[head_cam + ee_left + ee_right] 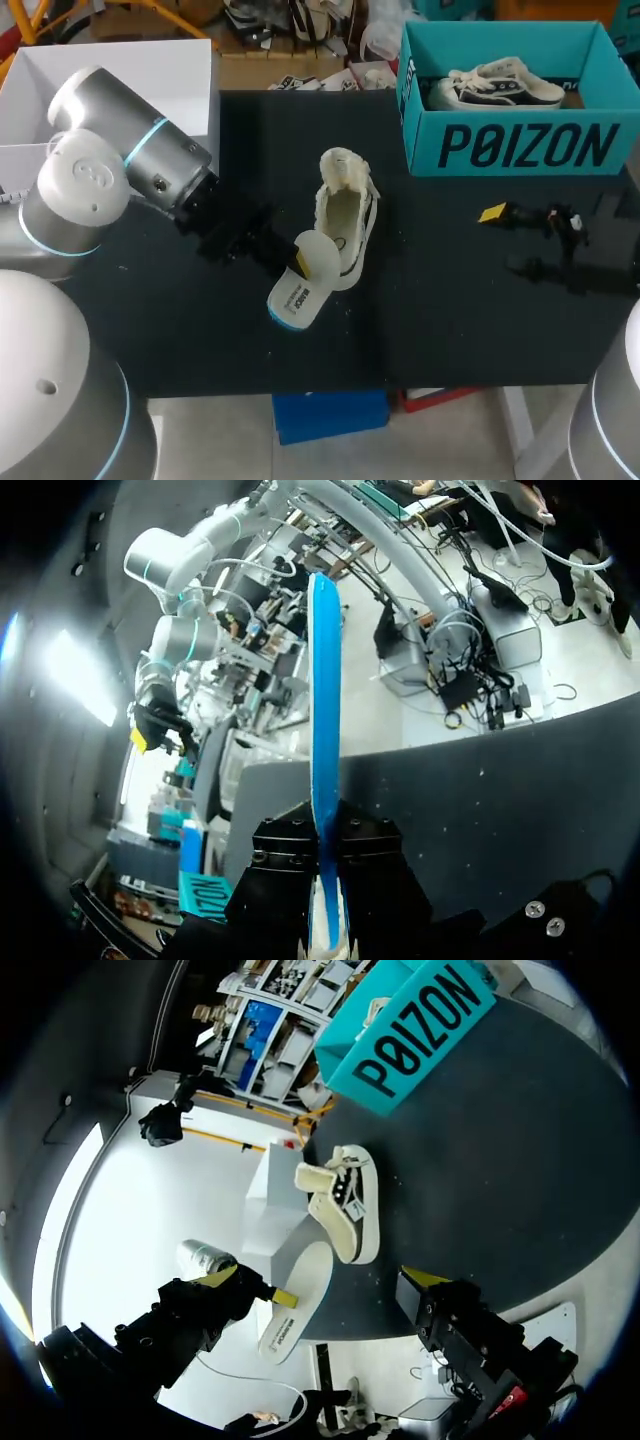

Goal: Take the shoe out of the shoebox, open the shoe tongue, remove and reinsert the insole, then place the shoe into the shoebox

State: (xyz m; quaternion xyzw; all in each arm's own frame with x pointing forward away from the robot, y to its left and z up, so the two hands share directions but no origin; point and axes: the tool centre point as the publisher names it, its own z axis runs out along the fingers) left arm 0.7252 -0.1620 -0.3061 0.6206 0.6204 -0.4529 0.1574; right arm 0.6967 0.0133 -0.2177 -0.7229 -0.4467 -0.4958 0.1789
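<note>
big dark block letters run in one line across the front wall of the teal shoebox (520, 145), clear in the head and right wrist views. the pale insole (297, 290) pinched between my left fingers (285, 880) carries a small dark stamp near its heel end, too small to read.

Room btw shoe (345, 212) & shoebox (510, 148); insole (296, 292) at heel
</note>
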